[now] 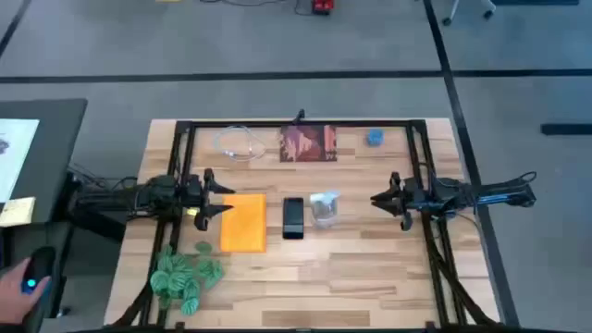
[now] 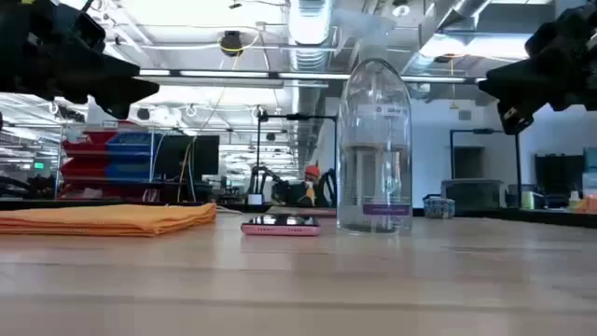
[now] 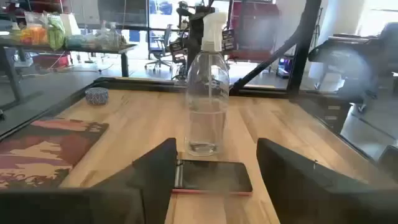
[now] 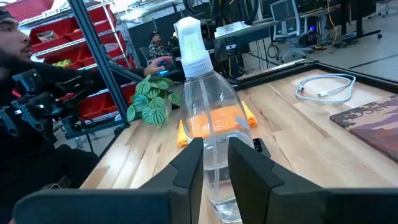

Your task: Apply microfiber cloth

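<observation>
Microfiber cloth (image 1: 244, 222), bright orange, lies flat on the worktop (image 1: 305, 277) near its left edge, just beside the black smartphone (image 1: 293, 217), with the clear spray bottle (image 1: 324, 208) on the phone's other side. Left gripper (image 1: 218, 198) hovers at the cloth's left edge with fingers spread and holding nothing. Right gripper (image 1: 384, 199) waits near the right edge of the worktop, fingers parted and empty, pointing toward the bottle.

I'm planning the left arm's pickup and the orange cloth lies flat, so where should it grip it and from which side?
Probably from straight above, pinching the microfiber cloth at its edge nearest the left gripper. The low view shows it lying flat and thin on the table, offering no side face to grip. That edge is farthest from the smartphone and spray bottle, so open fingers have room there.
</observation>
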Action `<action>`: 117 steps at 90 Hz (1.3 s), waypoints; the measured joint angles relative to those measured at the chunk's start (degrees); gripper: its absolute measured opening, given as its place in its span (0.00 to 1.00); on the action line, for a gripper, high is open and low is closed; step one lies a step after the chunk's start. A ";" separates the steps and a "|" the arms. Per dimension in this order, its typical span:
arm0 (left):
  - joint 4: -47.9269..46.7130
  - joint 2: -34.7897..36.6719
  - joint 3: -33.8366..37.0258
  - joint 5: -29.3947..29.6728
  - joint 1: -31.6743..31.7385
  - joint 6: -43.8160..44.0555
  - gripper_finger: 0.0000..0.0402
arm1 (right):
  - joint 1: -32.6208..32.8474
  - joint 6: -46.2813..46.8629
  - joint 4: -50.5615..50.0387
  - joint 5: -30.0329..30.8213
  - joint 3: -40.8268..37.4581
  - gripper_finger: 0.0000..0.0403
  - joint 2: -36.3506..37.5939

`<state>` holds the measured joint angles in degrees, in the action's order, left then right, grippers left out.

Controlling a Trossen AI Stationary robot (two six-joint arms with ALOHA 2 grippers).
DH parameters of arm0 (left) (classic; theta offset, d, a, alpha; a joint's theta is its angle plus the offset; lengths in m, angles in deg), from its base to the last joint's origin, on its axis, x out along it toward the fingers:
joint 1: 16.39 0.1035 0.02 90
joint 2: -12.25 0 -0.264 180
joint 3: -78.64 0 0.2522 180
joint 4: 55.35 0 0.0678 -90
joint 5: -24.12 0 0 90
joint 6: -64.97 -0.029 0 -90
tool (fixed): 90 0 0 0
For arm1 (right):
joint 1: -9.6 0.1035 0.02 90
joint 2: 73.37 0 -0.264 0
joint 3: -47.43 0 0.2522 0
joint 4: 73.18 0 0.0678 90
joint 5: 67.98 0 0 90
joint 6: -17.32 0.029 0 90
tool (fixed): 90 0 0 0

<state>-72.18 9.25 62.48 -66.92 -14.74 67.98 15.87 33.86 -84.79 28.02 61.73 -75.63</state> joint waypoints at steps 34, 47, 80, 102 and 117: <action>0.01 -0.01 -0.01 0.00 -0.01 -0.01 0.50 | 0.00 0.00 0.00 0.00 0.00 0.15 0.00; -0.01 -0.01 0.00 0.00 0.00 -0.01 0.50 | 0.02 0.00 0.02 0.00 0.00 0.15 0.00; 0.02 0.01 -0.02 0.00 -0.02 0.01 0.50 | 0.01 0.00 0.02 0.00 0.01 0.15 0.00; 0.00 0.00 0.00 0.00 -0.01 -0.01 0.50 | 0.00 0.00 0.02 0.00 0.00 0.15 0.00; 0.02 0.01 0.00 0.00 0.00 0.02 0.50 | 0.04 9.11 4.22 0.46 0.01 0.15 -0.02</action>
<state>-72.16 9.26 62.48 -66.92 -14.74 68.00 15.91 42.97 -80.57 28.48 61.74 -75.65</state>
